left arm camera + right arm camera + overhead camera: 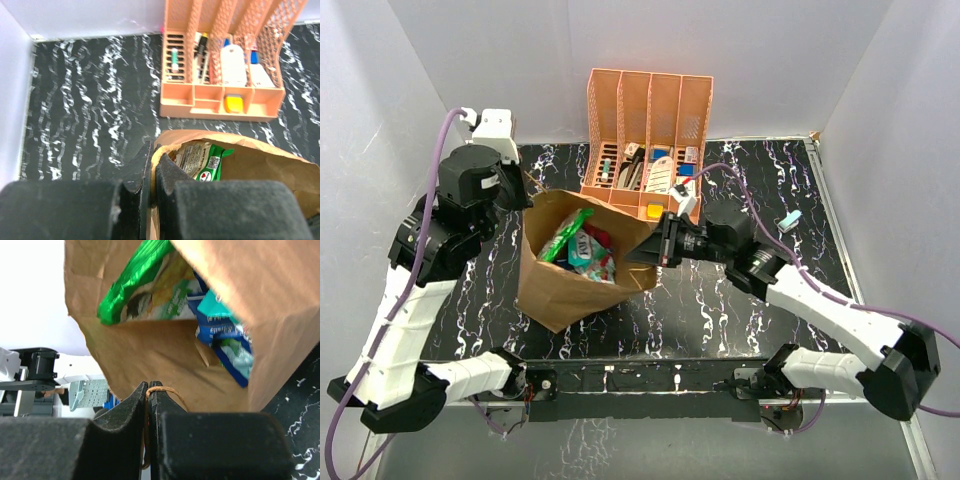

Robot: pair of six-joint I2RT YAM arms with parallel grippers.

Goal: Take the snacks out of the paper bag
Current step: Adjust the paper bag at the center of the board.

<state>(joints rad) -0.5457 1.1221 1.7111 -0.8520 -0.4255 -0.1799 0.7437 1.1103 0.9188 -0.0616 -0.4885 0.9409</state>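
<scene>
Holding the paper bag (pixel 565 295) mid-frame by both sides: my left gripper (pixel 154 155) pinches its left lip, my right gripper (pixel 148 387) is clamped on the right cord handle. I'd spread the mouth steadily so the snacks (pixel 582 245) inside stay reachable. Further back, upper centre, the orange organiser (pixel 645 110) crowds the bag's far edge.

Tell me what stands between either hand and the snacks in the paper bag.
Nothing covers the snacks; the paper bag gapes open. But both hands are occupied: the left hand pinches its rim, and the right hand pinches its cord handle.
</scene>
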